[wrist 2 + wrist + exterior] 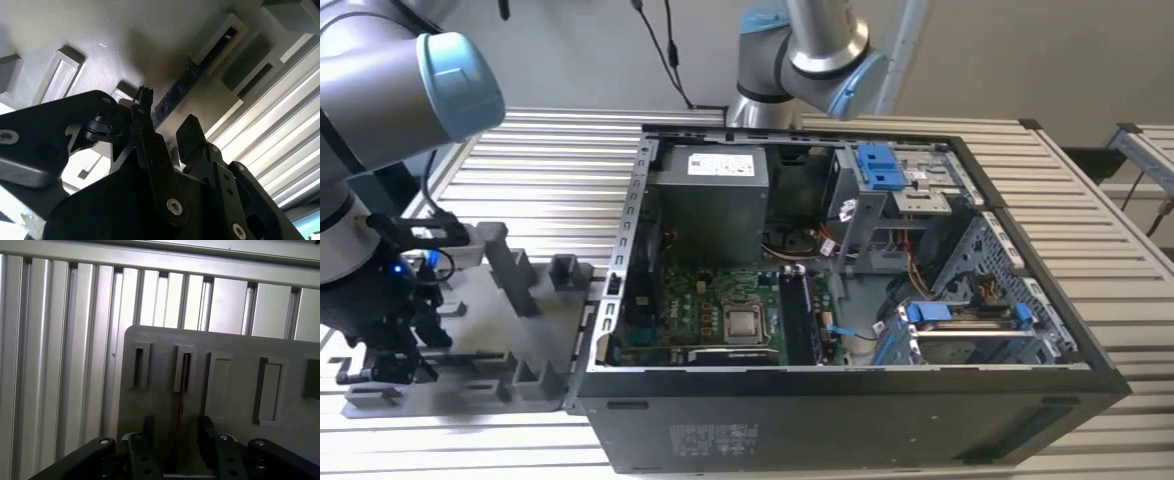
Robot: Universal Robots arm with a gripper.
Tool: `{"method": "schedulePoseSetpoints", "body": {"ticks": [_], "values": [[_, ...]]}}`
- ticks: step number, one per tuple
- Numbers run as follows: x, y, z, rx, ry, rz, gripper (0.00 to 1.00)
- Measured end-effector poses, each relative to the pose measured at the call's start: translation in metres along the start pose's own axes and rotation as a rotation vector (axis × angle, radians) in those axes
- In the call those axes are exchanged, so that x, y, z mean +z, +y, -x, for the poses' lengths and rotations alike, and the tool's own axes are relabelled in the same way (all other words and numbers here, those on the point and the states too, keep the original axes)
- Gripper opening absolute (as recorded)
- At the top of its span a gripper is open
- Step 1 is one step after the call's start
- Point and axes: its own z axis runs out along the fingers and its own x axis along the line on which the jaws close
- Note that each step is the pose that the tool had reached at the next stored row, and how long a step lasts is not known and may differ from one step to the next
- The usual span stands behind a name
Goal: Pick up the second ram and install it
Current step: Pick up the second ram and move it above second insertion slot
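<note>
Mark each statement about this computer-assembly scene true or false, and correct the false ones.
1. The second ram stands on edge in a slot of the grey holder tray. True.
2. The gripper has its jaws clamped shut on the second ram. False: the jaws are open, one on each side of it.
3. The computer case lies with its side open, showing the board inside. True.
4. The holder tray sits inside the computer case. False: it lies on the slatted table, beside the case at the exterior view's left.
</note>
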Motion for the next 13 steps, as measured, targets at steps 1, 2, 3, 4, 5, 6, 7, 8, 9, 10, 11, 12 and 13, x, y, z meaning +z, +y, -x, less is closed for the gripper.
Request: {"method": "schedulePoseSetpoints", "body": {"ticks": [1,2,3,4,5,6,7,8,9,10,11,12,13], "values": [[0.0,0.0,0.0,0.0,0.0,0.0,0.48],[0.0,0.0,0.0,0.0,0.0,0.0,0.48],[-0.0001,0.0,-0.0001,0.0,0.0001,0.0001,0.48],[0.0,0.0,-0.0001,0.0,0.0,0.0,0.48],[0.0,0.0,-0.0001,0.0,0.0,0.0,0.48],[0.0,0.0,-0.0001,0.0,0.0,0.0,0.46],[0.0,0.0,-0.0001,0.0,0.0,0.0,0.46],[0.0,0.0,-0.0001,0.0,0.0001,0.0,0.39],[0.0,0.0,-0.0001,0.0,0.0,0.0,0.33],[0.0,0.0,-0.0002,0.0,0.0,0.0,0.33],[0.0,0.0,-0.0002,0.0,0.0,-0.0001,0.27],[0.0,0.0,-0.0002,0.0,0.0,0.0,0.27],[0.0,0.0,-0.0002,0.0,0.0,0.0,0.21]]}}
